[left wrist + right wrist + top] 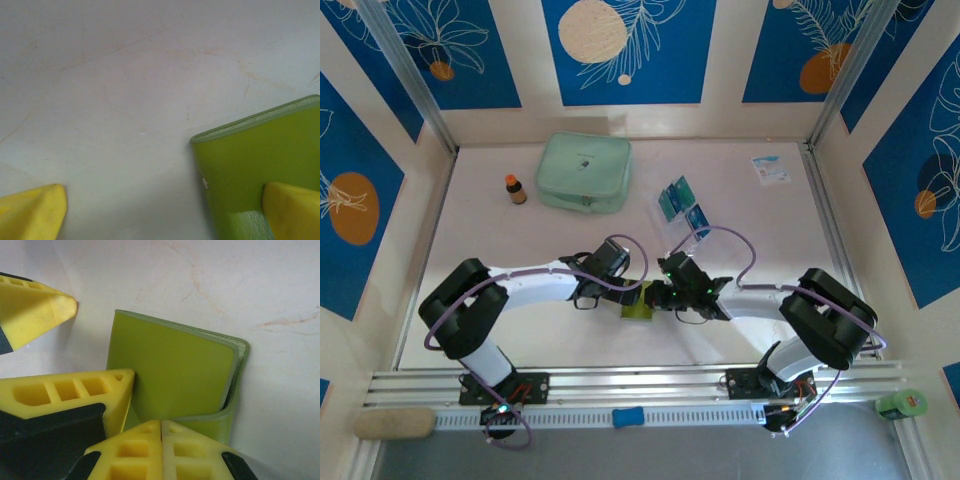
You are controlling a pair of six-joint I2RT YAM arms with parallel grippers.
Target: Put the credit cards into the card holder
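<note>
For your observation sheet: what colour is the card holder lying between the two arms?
The card holder is plain yellow-green, clearest in the right wrist view.

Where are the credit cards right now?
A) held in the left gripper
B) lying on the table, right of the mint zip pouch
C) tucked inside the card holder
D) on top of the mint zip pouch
B: the credit cards lie in a small pile on the table, right of the mint zip pouch and apart from the card holder.
</note>
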